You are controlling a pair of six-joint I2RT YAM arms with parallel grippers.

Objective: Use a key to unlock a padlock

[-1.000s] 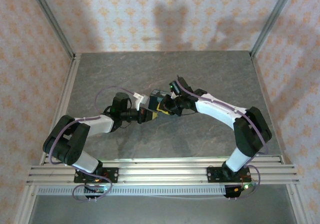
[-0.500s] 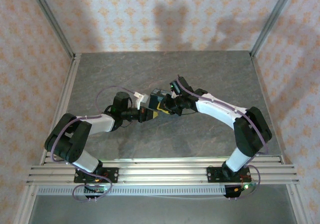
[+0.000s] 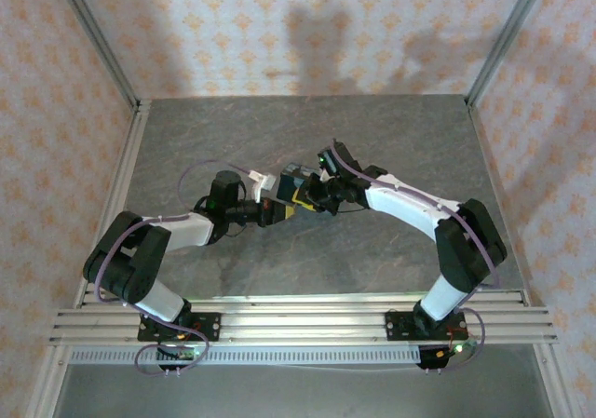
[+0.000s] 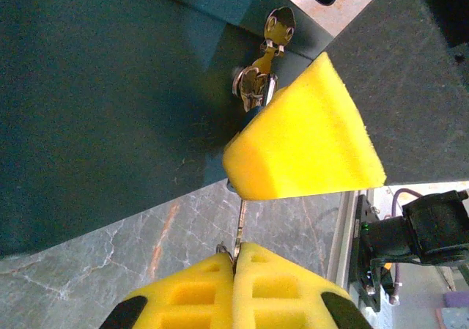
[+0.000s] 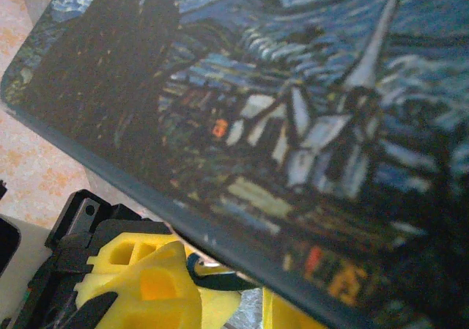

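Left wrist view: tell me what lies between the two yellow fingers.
A thin silvery metal strip is pinched between the tips of the left fingers, with grey table behind it, as the left wrist view shows.

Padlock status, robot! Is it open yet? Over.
Left gripper shut on key, pointing toward padlock. Right gripper against painted box, jaws unclear. Its yellow finger crowds the padlock.

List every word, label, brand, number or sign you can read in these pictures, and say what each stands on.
No text can be read.
The painted box shows only a night village scene, no lettering.
The key pinched in the left gripper looks unmarked.
Any labels on the arm bases are too small to read.
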